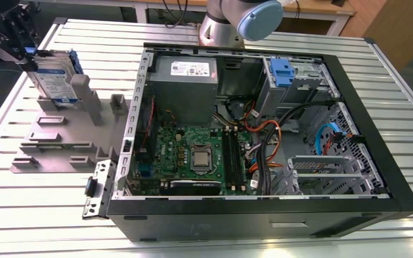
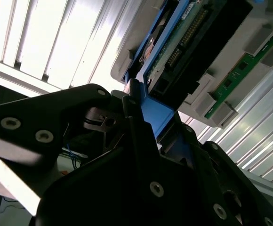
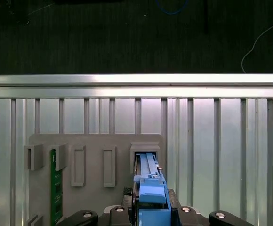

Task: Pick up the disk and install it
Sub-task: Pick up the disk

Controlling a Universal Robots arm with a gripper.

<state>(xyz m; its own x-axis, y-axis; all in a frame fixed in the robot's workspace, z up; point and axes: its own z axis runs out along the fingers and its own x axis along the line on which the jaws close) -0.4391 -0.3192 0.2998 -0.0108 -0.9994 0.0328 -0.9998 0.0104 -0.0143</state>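
As your tool (image 1: 28, 54) is clamped on the disk (image 1: 52, 80) from above, the disk stands upright in the grey holder (image 1: 56, 142).

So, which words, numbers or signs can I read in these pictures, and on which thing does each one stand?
Only "DELL" can be read for certain.
Label on the disk: print is there, too small to read.
White sticker on the power supply: print too small to read.
Processor lid: marks too blurred to read.
Green circuit board in the case: "DELL".
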